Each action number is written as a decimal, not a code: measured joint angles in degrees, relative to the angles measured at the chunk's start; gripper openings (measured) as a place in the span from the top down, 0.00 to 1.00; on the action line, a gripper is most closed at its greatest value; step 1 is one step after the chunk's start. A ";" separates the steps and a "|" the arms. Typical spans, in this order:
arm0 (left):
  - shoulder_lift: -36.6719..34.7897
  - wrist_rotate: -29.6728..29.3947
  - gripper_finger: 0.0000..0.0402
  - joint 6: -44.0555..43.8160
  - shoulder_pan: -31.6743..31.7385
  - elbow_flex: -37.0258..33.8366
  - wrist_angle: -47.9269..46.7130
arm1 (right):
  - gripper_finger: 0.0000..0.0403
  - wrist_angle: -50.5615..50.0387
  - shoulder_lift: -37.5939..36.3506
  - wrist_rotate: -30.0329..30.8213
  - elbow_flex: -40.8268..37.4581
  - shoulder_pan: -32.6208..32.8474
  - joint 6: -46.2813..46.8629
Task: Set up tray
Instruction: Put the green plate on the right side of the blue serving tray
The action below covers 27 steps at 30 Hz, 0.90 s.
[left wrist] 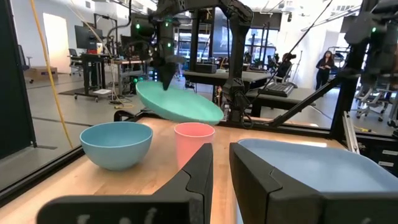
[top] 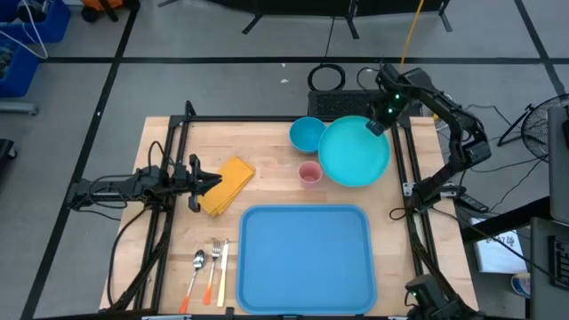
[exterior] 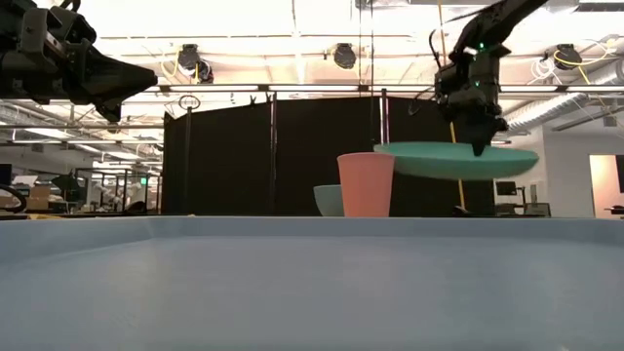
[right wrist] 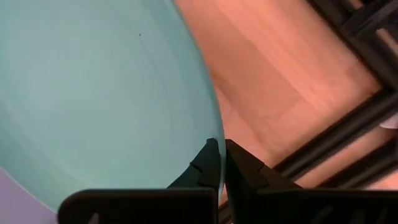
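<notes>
Right now the right gripper [top: 377, 125] is pinching the far rim of a round teal plate [top: 354, 151] and holding it lifted and tilted above the wooden table [top: 267, 147], near the far right corner; its fingers [right wrist: 210, 163] are pressed together on the plate's edge. The tray [top: 304, 258], a large light-blue rectangle, is lying flat and bare at the near edge of the table, toward the middle. A blue bowl [top: 307, 134] and a pink cup [top: 309, 173] are standing just beside the raised plate, to its left. The left gripper [top: 212, 182] is waiting over a yellow napkin [top: 228, 186] near the left edge, its fingers nearly closed and holding nothing. A spoon [top: 197, 260], fork [top: 214, 252] and knife [top: 223, 267] are lying just left of the tray. The plate-carrying step seems to be underway; the next move probably calls for swinging the plate toward the near edge, clearing the cup, and levelling it over the tray.
</notes>
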 joint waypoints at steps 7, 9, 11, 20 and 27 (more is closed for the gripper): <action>0.00 0.00 0.86 0.04 0.00 0.00 -0.01 | 1.00 -5.80 -0.02 0.05 9.86 0.65 1.24; -0.02 0.00 0.86 0.09 0.01 0.00 -0.01 | 1.00 -7.92 -0.02 0.03 12.54 1.47 1.38; 0.00 0.00 0.86 0.11 0.00 0.00 -0.01 | 1.00 -10.38 -0.05 -0.08 14.96 2.92 1.37; 0.00 0.00 0.86 0.09 0.00 0.00 -0.01 | 1.00 -14.13 -1.18 -0.19 19.69 17.72 3.32; 0.00 0.00 0.86 0.07 -0.01 0.00 -0.04 | 1.00 -14.22 -2.36 -0.23 19.73 33.48 9.63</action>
